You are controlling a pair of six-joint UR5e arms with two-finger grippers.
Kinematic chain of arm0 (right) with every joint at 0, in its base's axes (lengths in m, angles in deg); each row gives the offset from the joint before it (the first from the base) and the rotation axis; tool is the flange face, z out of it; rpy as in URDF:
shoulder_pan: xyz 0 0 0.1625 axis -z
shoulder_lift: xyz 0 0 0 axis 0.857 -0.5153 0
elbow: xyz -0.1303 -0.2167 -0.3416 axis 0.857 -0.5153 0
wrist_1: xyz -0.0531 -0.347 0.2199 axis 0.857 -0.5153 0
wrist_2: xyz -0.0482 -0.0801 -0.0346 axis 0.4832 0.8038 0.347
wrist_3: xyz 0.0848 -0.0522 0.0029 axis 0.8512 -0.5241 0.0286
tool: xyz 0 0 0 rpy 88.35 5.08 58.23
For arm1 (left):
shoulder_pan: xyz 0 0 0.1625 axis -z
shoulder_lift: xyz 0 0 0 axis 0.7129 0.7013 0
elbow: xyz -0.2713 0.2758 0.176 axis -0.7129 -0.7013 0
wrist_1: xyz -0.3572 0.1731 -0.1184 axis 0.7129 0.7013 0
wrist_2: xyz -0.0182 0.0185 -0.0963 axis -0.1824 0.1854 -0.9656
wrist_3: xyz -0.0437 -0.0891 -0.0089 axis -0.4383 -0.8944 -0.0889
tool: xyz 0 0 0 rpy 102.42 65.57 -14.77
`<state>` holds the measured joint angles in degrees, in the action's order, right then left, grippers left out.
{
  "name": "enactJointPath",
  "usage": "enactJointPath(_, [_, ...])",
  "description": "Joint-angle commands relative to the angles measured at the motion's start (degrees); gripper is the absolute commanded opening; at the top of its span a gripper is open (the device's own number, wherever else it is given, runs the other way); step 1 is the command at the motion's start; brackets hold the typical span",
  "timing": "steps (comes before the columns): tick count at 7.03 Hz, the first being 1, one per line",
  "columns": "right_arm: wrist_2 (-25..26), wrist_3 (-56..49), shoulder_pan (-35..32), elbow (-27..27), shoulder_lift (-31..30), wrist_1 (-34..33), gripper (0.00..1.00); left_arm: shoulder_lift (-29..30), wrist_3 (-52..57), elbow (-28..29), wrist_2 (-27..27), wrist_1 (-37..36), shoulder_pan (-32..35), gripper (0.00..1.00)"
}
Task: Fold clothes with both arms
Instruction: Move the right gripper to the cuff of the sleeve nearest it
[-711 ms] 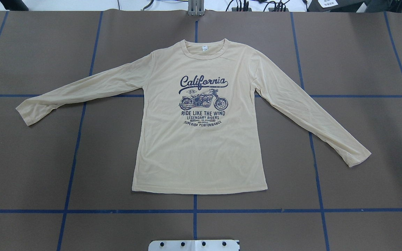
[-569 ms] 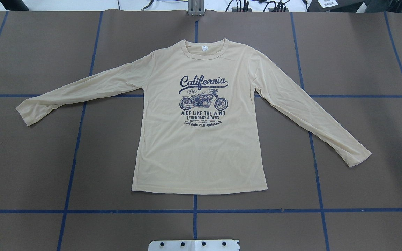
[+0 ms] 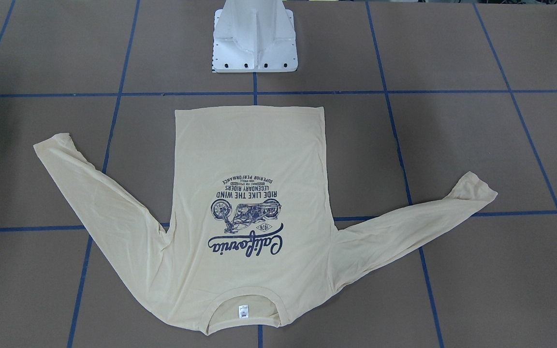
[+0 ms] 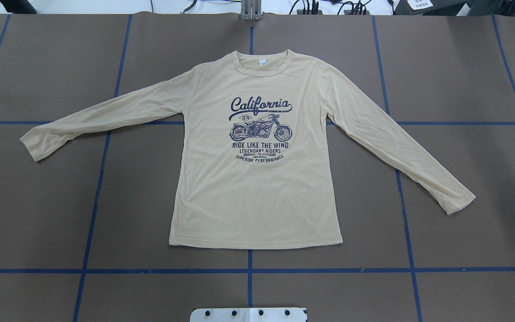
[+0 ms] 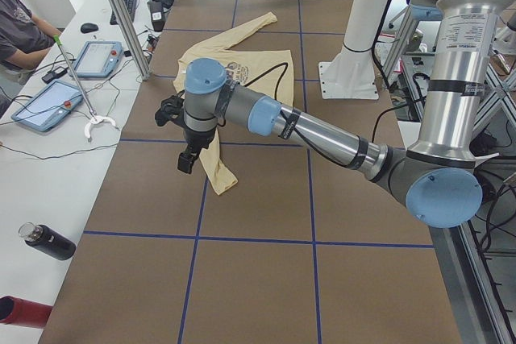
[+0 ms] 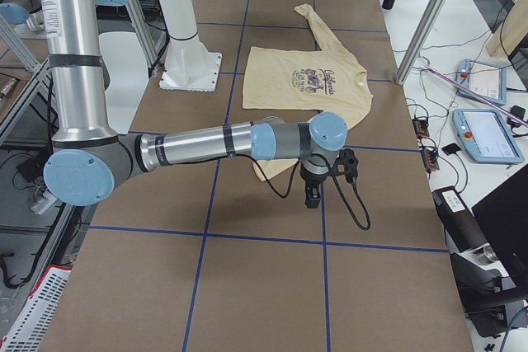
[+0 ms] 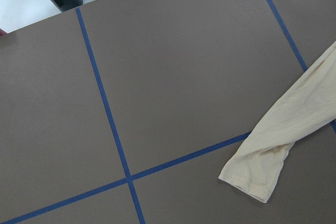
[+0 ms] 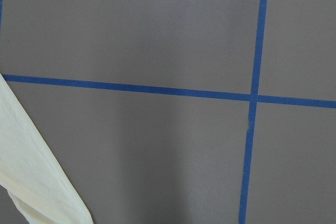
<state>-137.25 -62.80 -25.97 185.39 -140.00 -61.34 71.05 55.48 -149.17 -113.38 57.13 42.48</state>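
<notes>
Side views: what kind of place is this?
Probably a robotics lab: the left arm and right arm reach over a table with a blue tape grid, and control tablets lie on a side bench.

Fingers (tiny) unclear on left gripper [image 5: 187, 162], right gripper [image 6: 312, 195].

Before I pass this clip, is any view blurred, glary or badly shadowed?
Overhead exterior: even light, sharp, the print on the T-shirt reads cleanly. Exterior front-facing: equally sharp, no glare. Right wrist-mounted: a soft shadow band runs down the table. Left wrist-mounted: crisp, sleeve wrinkles clear. Exterior left: the metal post leans, wide-angle perspective.
</notes>
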Motion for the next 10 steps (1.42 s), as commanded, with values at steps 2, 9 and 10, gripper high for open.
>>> enactJointPath(2, [0.22, 0.47, 6.00, -0.06, -0.15, 5.75, 1.00, -1.65, -3.74, -4.03, -2.13, 0.06, -0.06, 1.00])
enactJointPath(9, [7.78, 53.25, 27.71, -1.64, -10.69, 48.22, 0.99, -2.01, -4.83, -6.86, -5.66, -0.29, -0.06, 1.00])
enactJointPath(10, [7.87, 53.47, 29.04, -1.64, -11.13, 48.15, 0.98, -2.01, -4.83, -7.30, -5.57, -0.29, -0.06, 1.00])
